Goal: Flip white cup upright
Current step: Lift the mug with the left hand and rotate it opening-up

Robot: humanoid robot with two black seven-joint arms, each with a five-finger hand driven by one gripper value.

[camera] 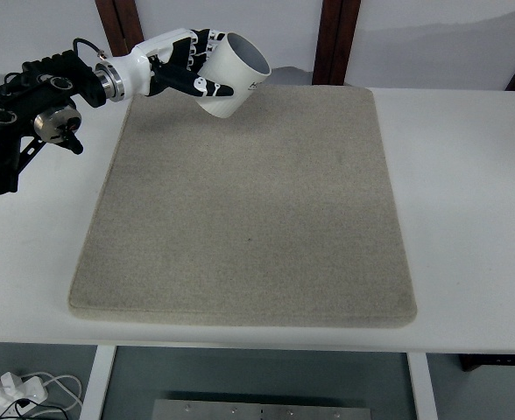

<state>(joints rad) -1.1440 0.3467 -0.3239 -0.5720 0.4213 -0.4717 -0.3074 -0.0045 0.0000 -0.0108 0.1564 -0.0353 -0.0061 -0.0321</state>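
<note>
Here, left robot hand (190,68) grips white cup (234,75).

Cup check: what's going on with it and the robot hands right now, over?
Left robot hand shut on cup, lifted over mat's far left corner. Cup tilted, mouth up and right. Right hand out of view. Nothing in the way.

Black, blocky left arm (25,109) showing round metal fittings and a thin black cable looping on top. Silver ring at the wrist, then a white-shelled left hand (183,66) with black finger segments
</note>
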